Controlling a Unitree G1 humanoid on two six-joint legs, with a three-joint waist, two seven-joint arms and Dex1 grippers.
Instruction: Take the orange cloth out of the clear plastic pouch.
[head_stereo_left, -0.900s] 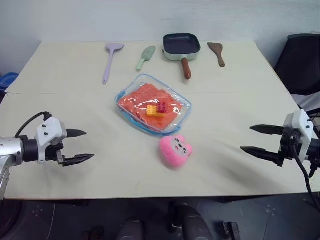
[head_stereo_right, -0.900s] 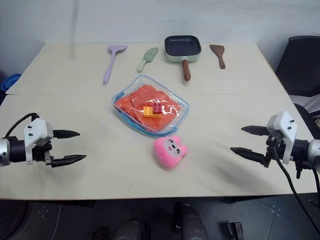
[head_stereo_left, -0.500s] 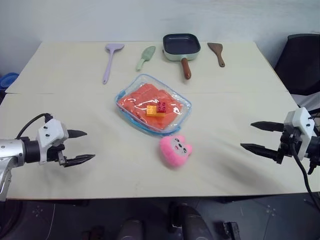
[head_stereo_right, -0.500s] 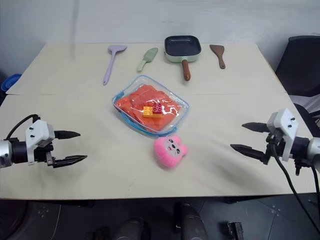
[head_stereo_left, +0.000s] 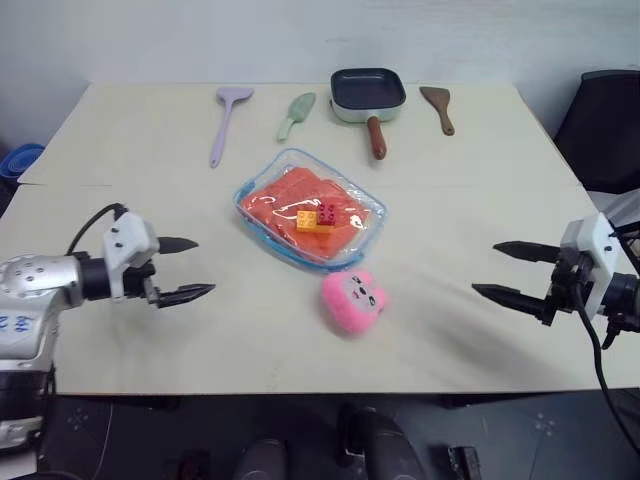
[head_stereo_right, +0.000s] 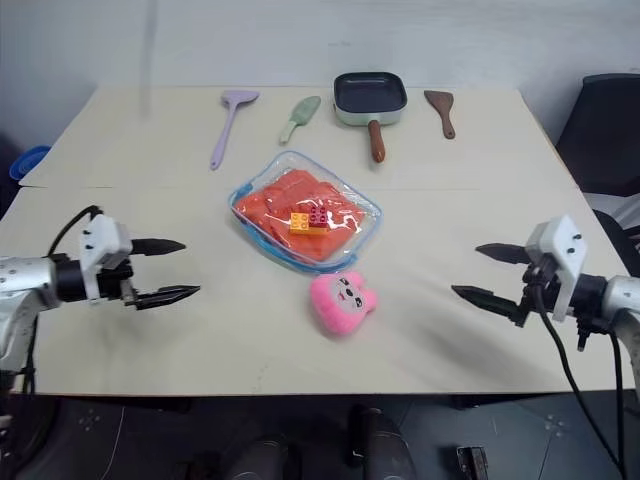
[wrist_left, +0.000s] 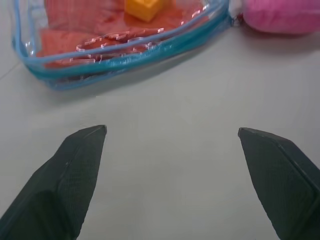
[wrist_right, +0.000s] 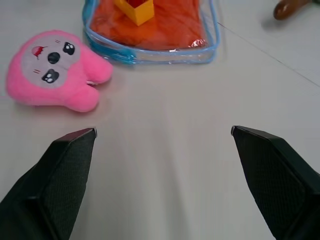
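Left gripper (head_stereo_left: 185, 269): its two black fingers stand wide apart and hold nothing; compared with a moment ago it has come inward over the pale beige surface (head_stereo_left: 140, 150), toward the pouch, though it remains well apart from it.

Lilac silicone spatula (head_stereo_left: 226, 118): lies at the far edge of the surface, untouched.

Pale green silicone scraper (head_stereo_left: 297, 112): lies beside the spatula, unmoved.

Clear plastic pouch with light blue trim (head_stereo_left: 310, 208): lies flat at mid-surface, in the same place as before; in the left wrist view its blue edge (wrist_left: 125, 55) runs unbroken along the near side, so it reads as not yet opened.

Bright orange wrinkled cloth (head_stereo_left: 275, 200): folded inside the pouch, filling most of it.

Small orange and red toy bricks (head_stereo_left: 314, 216): sit at the pouch's middle; whether on top of the plastic or inside it cannot be told.

Pink plush toy with a stitched face (head_stereo_left: 353, 300): lies just beside the pouch's near corner, unmoved.

Dark square pan with mint rim and brown handle (head_stereo_left: 369, 98): at the far edge, untouched.

Brown wooden spatula (head_stereo_left: 438, 106): to the right of the pan.

Right gripper (head_stereo_left: 507, 271): black fingers spread wide, empty; it has edged slightly inward and points across at the plush toy and pouch.

Meaning for the task: both arms appear to be in the approach; no grasp is made and the cloth's removal is not begun.

Writing: no brand, label or lettering can be read on anything.
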